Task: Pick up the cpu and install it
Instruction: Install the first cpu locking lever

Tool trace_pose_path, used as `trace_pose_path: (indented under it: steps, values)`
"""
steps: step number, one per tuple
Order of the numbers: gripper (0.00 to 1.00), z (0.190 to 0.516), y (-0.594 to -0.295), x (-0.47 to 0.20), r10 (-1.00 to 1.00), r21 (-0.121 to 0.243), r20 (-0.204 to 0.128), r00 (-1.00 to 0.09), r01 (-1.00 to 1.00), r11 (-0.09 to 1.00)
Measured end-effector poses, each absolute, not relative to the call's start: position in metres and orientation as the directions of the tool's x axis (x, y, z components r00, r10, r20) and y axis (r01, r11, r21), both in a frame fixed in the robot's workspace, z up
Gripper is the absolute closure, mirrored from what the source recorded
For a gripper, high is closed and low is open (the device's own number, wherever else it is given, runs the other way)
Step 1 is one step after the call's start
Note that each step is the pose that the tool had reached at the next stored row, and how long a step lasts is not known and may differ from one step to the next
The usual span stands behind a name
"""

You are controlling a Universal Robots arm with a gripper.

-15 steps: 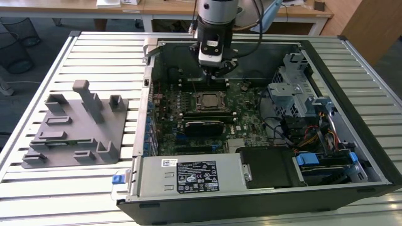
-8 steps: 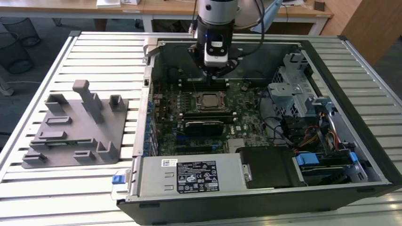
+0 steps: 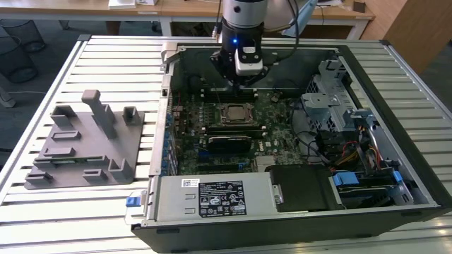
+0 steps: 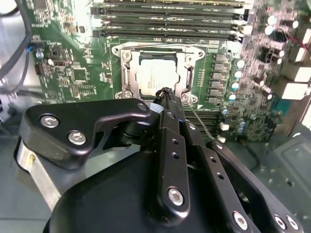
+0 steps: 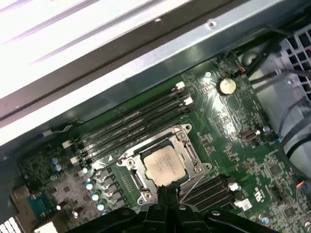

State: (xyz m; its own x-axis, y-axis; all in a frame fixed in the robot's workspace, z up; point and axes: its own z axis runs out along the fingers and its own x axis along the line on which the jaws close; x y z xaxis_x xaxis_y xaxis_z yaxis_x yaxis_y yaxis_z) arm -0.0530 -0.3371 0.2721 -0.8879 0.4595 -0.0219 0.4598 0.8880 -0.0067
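One cpu point(image 5: 164, 164) seated in socket point(image 5: 189, 151); pincer point(image 5: 164, 191) closed, empty, near.

The cpu point(image 4: 155, 75) is seen as a small, flat, square chip with a pale silver-grey metal top and a thin darker rim. It is seated level in the socket point(image 4: 125, 77), enclosed by its metal frame, on the green motherboard point(image 4: 73, 73). Rows of memory slots point(image 4: 165, 22) are found on two opposite sides of it.
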Motion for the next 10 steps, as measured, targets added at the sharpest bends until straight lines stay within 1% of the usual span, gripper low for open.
trace_pose_path:
  steps: [10]
  values:
    - [0.89,0.2714,-0.3371,-0.0534,0.315,-0.007,-0.022,-0.949,0.315,0.949]
